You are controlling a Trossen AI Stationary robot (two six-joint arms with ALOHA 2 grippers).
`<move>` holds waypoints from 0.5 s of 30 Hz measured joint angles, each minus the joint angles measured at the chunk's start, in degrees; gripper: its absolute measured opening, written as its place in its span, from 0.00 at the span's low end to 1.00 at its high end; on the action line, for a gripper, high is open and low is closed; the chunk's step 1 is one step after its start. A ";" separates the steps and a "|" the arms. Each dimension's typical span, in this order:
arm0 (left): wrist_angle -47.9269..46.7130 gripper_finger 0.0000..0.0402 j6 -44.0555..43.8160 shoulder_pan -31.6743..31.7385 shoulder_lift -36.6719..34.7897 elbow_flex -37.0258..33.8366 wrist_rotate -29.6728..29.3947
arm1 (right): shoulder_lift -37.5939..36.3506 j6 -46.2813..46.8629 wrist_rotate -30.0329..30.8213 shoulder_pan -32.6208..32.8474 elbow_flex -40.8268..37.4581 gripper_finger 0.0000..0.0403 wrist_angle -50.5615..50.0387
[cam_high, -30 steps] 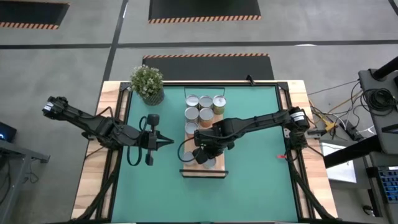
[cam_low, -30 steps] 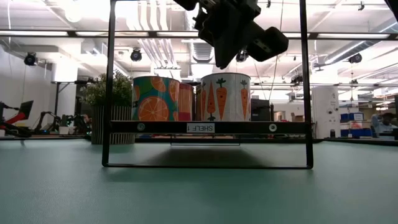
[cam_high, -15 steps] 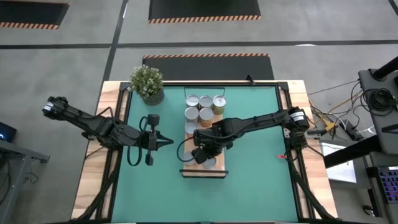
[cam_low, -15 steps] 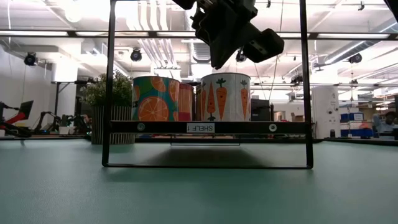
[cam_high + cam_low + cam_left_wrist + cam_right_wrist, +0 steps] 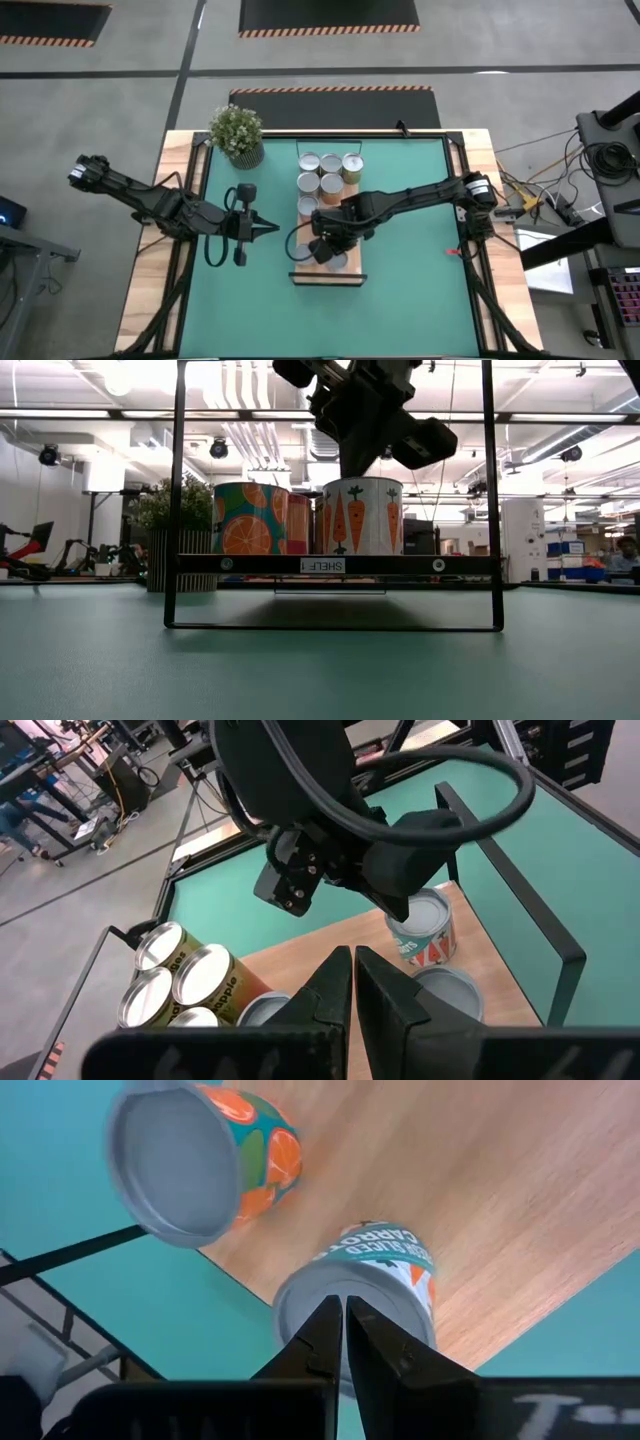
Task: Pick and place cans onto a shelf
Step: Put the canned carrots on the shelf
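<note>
The light-wood shelf (image 5: 346,276) lies on the green mat. A carrot-label can (image 5: 375,1275) and an orange-label can (image 5: 190,1165) stand upright on its near end; both show in the low view, carrot (image 5: 362,518) and orange (image 5: 245,520). Several more cans (image 5: 328,172) stand grouped at its far end. My right gripper (image 5: 343,1312) is shut and sits right over the carrot can's silver top, fingers pointing down (image 5: 352,470). My left gripper (image 5: 272,228) is shut and empty, to the left of the shelf. My right gripper stands with its shut fingertips at the carrot can's top (image 5: 310,1305), coming from above. I cannot tell whether they touch it. The can stands upright on the shelf.
A potted plant (image 5: 237,135) stands at the far left corner of the mat. A black frame (image 5: 178,500) rises around the shelf's near end, with a crossbar along its front. Bare green mat (image 5: 410,290) lies to the right and near side.
My right gripper has turned a little above the carrot can and has stayed shut. The cans and my left arm have kept still.
</note>
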 joint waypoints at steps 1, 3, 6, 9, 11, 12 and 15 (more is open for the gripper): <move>0.00 0.00 0.00 0.00 0.00 0.02 0.00 | 0.00 0.00 -0.12 0.00 -0.33 0.02 0.10; -0.04 0.00 0.00 0.00 0.00 0.00 0.00 | 0.00 0.00 -0.32 0.00 -0.82 0.02 0.26; -0.04 0.00 0.00 0.00 0.00 0.02 0.00 | 0.00 0.00 -0.33 0.00 -1.04 0.02 0.70; -0.04 0.00 0.00 0.00 0.00 0.00 0.00 | 0.00 0.00 -0.34 0.00 -1.41 0.02 1.22; -0.04 0.00 0.00 0.00 0.00 0.00 0.00 | 0.00 -0.01 -0.34 0.00 -1.63 0.02 1.20; -0.05 0.00 0.00 0.00 0.00 0.00 0.00 | 0.00 0.00 -0.34 0.00 -1.68 0.02 1.24; -0.09 0.00 0.00 0.00 0.00 0.00 0.00 | 0.00 -0.05 -0.34 0.00 -1.90 0.02 1.31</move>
